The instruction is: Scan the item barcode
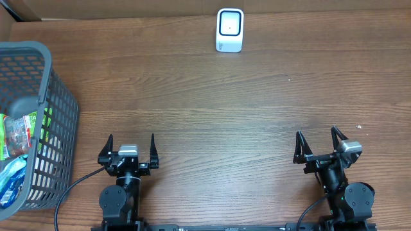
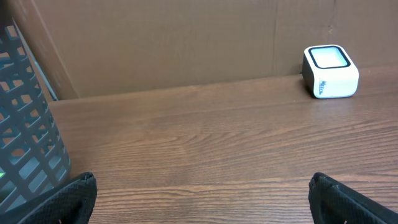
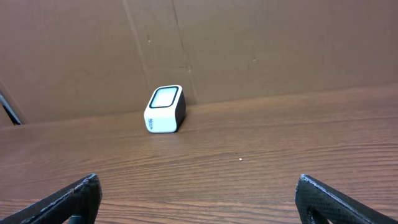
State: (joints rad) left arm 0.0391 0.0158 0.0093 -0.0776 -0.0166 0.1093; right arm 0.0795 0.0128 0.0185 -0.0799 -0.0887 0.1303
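2 pincers, both wide and empty, at the near edge of the bench (image 1: 205, 109): left pincer (image 1: 131, 138), right pincer (image 1: 316, 133). Packets (image 1: 19, 128) sit in the basket (image 1: 61, 128), near left; scanner (image 1: 230, 29) far centre. Risks: left pincer snags the mesh, grabs 2 packets, or presents the wrong face.

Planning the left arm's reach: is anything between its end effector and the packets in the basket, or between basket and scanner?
The basket has a mesh wall that stands between the left end effector and the packets; reaching them likely means going over the rim. Nothing visible lies between basket and scanner.
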